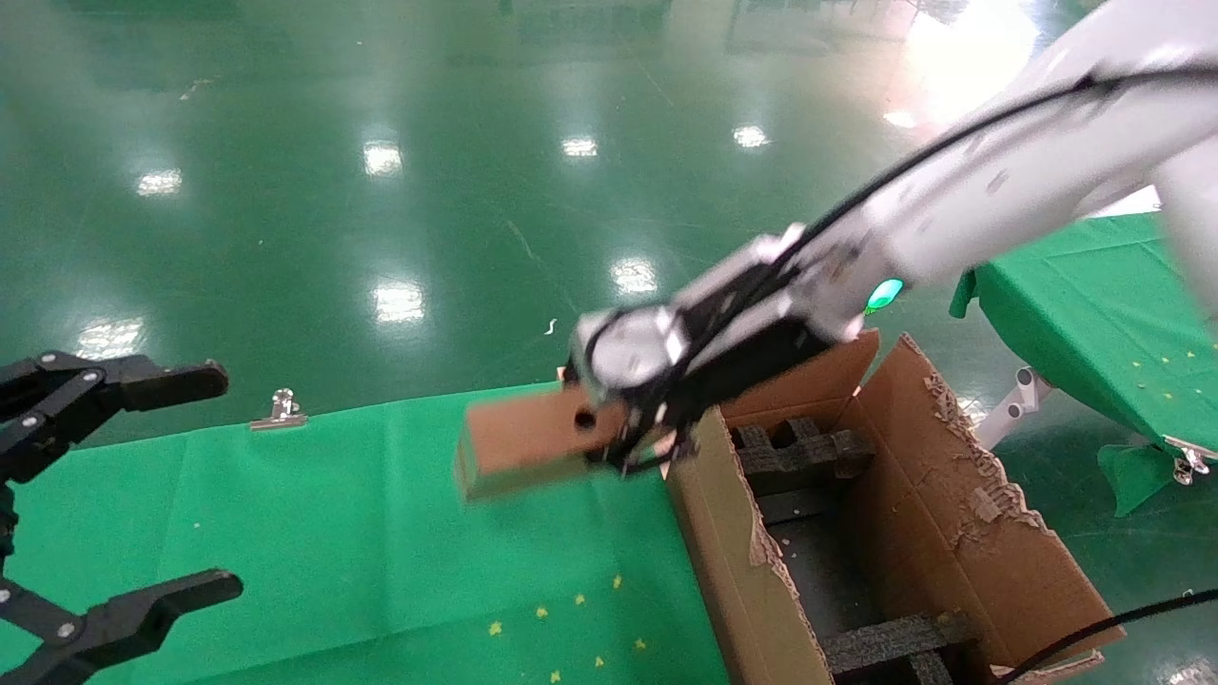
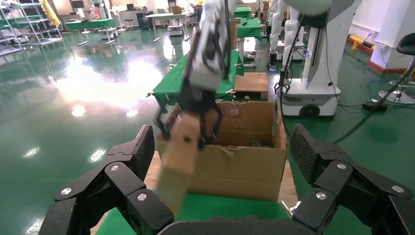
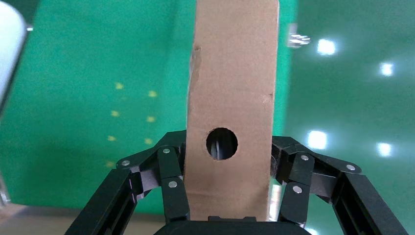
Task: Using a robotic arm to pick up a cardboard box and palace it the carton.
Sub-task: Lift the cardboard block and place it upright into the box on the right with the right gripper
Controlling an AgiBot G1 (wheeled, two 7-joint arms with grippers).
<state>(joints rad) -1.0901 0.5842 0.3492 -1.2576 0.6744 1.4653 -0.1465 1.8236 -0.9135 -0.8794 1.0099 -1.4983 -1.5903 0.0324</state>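
one cardboard box clamped in right claw, in air just beside one carton wall; left claw wide, parked left side of table.

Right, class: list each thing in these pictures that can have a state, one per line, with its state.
cardboard box: closed, held off the table, outside the carton.
carton: open, flaps ragged, black foam inside.
right gripper: shut on the cardboard box.
left gripper: open, holding nothing, parked at the table's left.
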